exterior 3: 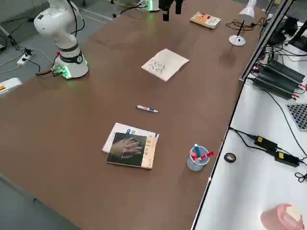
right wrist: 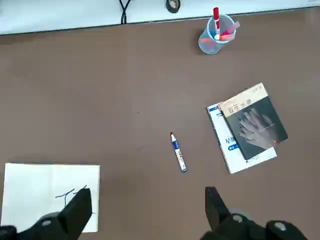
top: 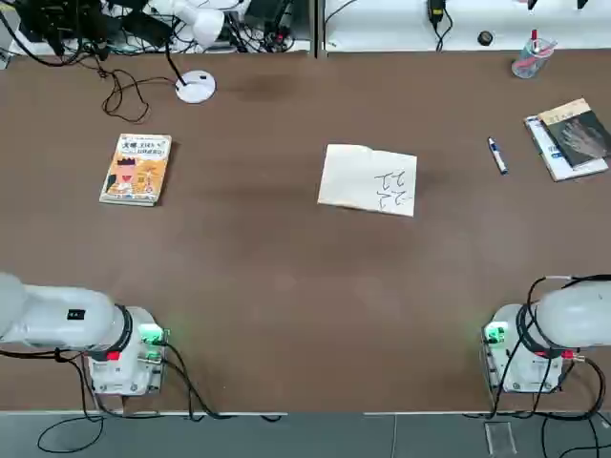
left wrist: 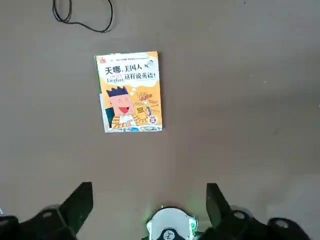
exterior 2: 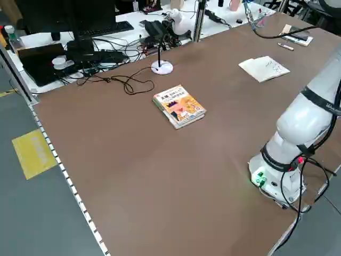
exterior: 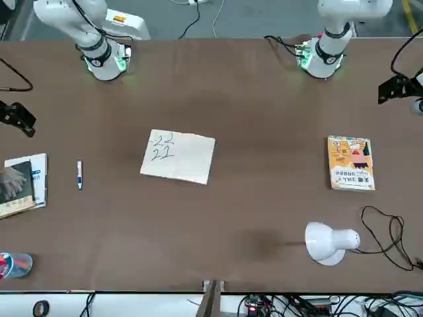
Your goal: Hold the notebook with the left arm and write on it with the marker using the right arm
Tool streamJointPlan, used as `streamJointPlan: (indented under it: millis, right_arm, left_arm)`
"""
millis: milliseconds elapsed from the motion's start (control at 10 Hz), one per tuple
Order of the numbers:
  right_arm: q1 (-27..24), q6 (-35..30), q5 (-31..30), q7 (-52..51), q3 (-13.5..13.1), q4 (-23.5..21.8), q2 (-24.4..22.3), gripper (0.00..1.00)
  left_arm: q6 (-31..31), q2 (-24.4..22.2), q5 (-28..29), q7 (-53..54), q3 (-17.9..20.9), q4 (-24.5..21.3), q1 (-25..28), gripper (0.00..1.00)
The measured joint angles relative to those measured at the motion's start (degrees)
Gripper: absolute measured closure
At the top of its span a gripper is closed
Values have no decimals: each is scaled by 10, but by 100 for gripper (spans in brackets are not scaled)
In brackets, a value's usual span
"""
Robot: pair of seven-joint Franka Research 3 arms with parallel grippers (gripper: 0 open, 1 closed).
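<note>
White arms raised near bases, left gripper [left wrist: 149, 210] and right gripper [right wrist: 145, 210] spread.

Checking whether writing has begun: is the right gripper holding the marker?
No, the marker lies alone on the table, apart from the right gripper, whose fingers stand open above it.

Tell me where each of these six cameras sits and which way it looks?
Top: overhead, looking down; both arm bases; notebook central.
Front: across the table, facing both bases; marker.
Left side: raised corner; one arm.
Right side: opposite corner; one arm.
Left wrist: left gripper over orange book.
Right wrist: right gripper.
All but the left wrist show the notebook.
</note>
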Motion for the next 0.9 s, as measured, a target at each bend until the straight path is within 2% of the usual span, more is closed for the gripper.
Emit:
streamJointPlan:
  millis: [600, 900]
  right_arm:
    - [0, -4, 0, 0, 0, 0, 0, 0]
    - [3, -4, 0, 0, 1, 0, 0, 0]
  left_arm:
    - [0, 4, -2, -1, -6, 6, -7, 0]
    - [0, 21, -4, -52, -46, 32, -23, 0]
